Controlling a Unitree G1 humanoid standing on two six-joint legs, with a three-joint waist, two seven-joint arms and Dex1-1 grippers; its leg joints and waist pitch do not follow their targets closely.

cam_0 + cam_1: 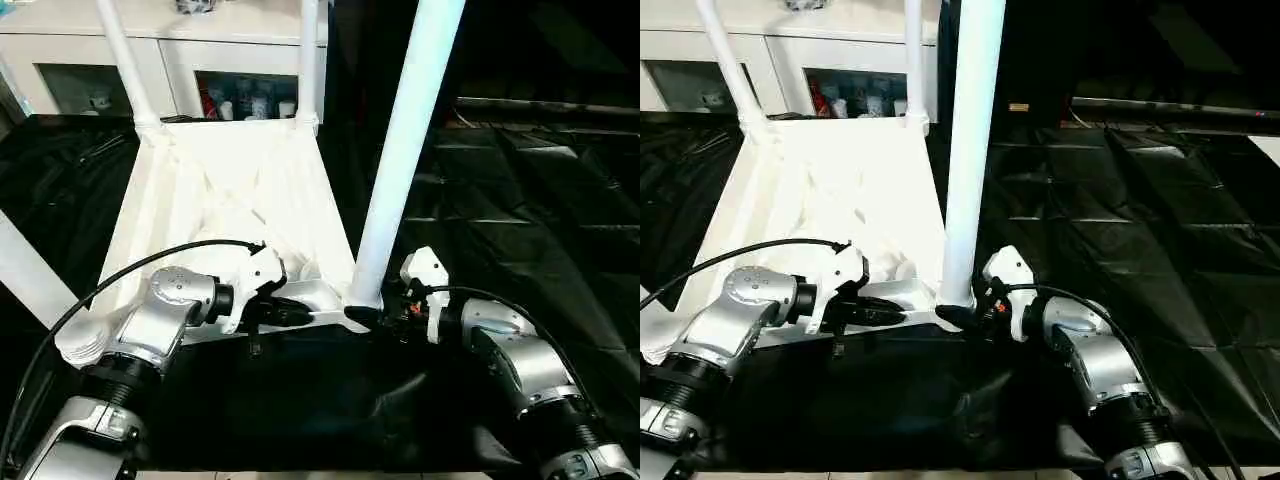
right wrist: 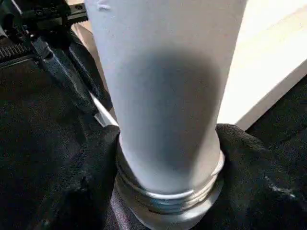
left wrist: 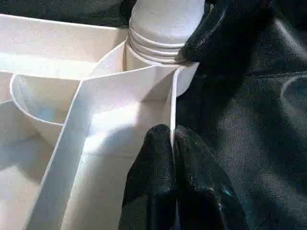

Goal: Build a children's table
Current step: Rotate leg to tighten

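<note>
Lying upside down on a black sheet (image 1: pixel 520 200), the white tabletop (image 1: pixel 230 190) shows its ribbed underside, with its near edge just in front of the robot's two silver forearms. Two far legs stand in the far corner sockets, the far left leg (image 1: pixel 125 60) leaning a little outward and the far right leg (image 1: pixel 308 55) upright. A third leg (image 1: pixel 30 275) crosses the left edge of the left eye view beside the near left corner. At the near right corner the near right leg (image 1: pixel 405 140) rises tall, its threaded foot seated in the round corner socket (image 3: pixel 158 52). The left tool (image 3: pixel 171 153) is pinched together on the thin raised rim (image 3: pixel 172 105) of the tabletop, one black finger on each face of the wall, just beside that socket. The right tool (image 1: pixel 372 315) is clamped around the base of the near right leg, its black fingers (image 2: pixel 249 158) wrapping the threaded rings on either side, touching the plastic. Behind the tabletop a white cabinet (image 1: pixel 200 60) with glass doors holds small coloured items.
</note>
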